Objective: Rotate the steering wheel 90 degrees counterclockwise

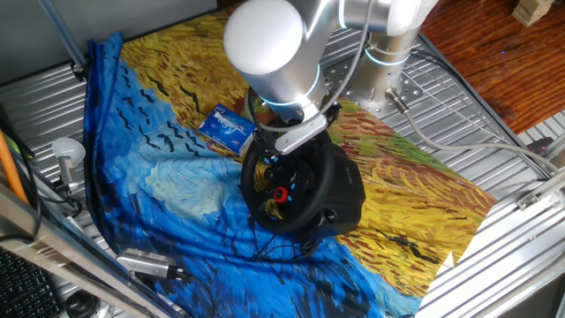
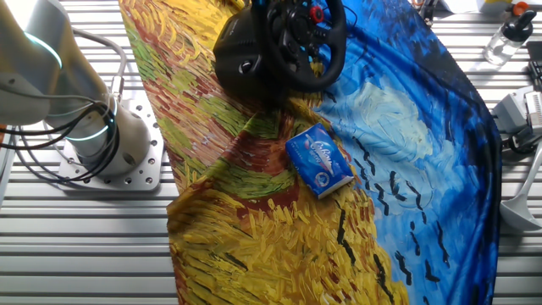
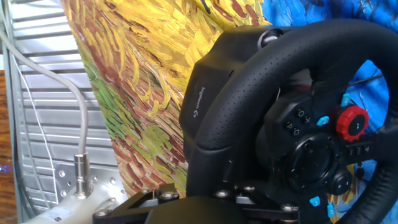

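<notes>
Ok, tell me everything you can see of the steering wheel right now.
The steering wheel is a black round rim with a textured, leather-like grip on a bulky black plastic base. Its hub carries a red round button, small blue buttons and a dark pad. It stands tilted on the painted cloth, near the robot's base. The gripper sits at the rim's upper edge; whether its fingers clamp it cannot be seen.
</notes>
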{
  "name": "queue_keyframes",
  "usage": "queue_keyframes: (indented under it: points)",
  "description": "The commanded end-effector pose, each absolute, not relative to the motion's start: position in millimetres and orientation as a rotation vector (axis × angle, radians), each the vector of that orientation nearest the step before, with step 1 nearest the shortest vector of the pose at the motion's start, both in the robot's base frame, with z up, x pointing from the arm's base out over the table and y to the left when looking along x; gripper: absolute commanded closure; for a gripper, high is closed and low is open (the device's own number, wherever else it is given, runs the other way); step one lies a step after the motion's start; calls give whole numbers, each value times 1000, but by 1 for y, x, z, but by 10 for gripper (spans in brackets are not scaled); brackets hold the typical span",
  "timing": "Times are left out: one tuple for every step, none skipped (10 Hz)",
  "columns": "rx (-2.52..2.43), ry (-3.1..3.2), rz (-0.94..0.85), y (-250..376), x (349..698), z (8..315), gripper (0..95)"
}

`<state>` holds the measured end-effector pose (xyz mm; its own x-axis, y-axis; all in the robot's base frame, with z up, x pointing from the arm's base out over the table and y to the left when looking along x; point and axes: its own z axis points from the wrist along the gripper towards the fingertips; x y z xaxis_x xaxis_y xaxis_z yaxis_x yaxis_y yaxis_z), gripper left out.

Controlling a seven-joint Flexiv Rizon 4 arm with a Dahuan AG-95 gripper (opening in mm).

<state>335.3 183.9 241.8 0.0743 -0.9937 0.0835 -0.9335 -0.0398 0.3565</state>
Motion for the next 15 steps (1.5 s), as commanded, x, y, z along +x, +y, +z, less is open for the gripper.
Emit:
queue_keyframes:
  points:
    - [2105, -1918, -248, 183, 335, 240, 950]
    - [2102, -1920, -252, 183, 336, 239, 950]
    - [2097, -1915, -250, 183, 336, 239, 950]
    - [2097, -1910, -240, 183, 336, 239, 950]
    - [2101, -1900, -229, 183, 336, 239, 950]
    - [2106, -1893, -214, 183, 337, 239, 950]
    - [2110, -1879, -208, 182, 338, 237, 950]
    - [2098, -1875, -206, 182, 338, 237, 950]
    - [2101, -1868, -203, 181, 337, 238, 950]
    - [2109, -1866, -197, 181, 337, 238, 950]
    - [2118, -1855, -178, 182, 338, 238, 950]
    - [2127, -1840, -155, 182, 339, 239, 950]
    - [2130, -1832, -143, 182, 340, 238, 950]
    - [2131, -1826, -140, 181, 340, 237, 950]
    - [2130, -1820, -133, 181, 340, 237, 950]
